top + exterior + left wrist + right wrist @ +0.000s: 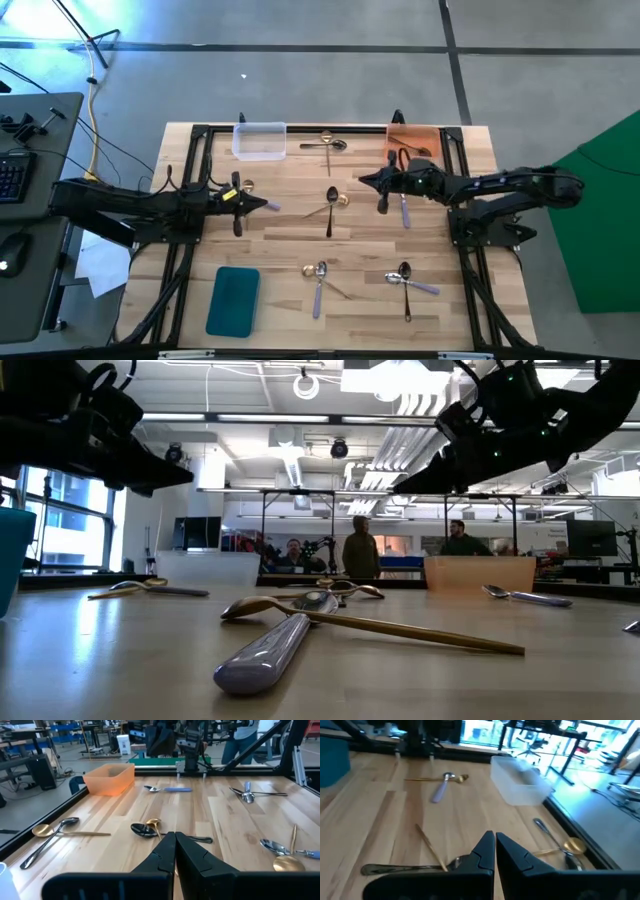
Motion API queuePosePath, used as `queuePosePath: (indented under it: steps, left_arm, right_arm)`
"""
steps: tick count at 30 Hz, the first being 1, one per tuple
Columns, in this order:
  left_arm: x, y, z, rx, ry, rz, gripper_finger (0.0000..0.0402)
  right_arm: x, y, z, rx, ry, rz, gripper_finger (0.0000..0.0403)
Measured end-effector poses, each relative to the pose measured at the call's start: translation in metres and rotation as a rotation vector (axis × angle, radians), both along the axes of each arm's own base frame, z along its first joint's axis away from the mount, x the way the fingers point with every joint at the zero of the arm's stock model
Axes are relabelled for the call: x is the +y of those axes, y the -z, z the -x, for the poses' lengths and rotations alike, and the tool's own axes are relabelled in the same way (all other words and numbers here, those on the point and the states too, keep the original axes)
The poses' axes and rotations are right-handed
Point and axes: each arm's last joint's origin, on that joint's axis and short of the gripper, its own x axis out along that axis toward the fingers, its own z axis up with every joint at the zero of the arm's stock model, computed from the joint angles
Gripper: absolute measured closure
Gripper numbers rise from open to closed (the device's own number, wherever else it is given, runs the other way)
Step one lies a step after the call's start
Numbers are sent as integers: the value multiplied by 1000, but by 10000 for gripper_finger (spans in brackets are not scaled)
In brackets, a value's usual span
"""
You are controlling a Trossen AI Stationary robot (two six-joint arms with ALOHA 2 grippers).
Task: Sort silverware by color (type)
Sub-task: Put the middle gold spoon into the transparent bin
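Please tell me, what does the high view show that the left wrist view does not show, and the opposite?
Only the high view shows the teal tray, the clear tray, and a spoon inside the orange tray. Only the left wrist view shows the room beyond the table, with a person standing there, and the left gripper up close, fingers together and holding nothing. Both show the orange tray, the lilac-handled spoon near it, the crossed black and gold spoons mid-table, and the right gripper.

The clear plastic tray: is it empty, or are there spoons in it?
Empty: the clear plastic tray shows only its bare bottom in the high view.
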Motion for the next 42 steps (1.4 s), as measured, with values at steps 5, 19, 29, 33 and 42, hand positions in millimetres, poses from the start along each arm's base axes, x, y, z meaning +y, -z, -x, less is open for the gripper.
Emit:
queuePosePath:
  steps: [5,19,29,33,42]
  left_arm:
    - [0,-1,-9,39,5,9,399]
    - [3,-20,-66,160,17,-45,399]
    - [21,-11,-109,270,-34,-19,399]
    - [32,-9,-117,274,-35,61,399]
    - [51,-18,-123,230,-80,203,395]
  right_arm:
    - [-1,9,-8,-15,-44,-1,403]
    - [0,6,-13,-77,-31,30,403]
    - [-21,1,-7,-108,91,77,403]
    - [-32,-1,-3,-129,139,82,403]
    - [-49,-8,4,-211,222,70,403]
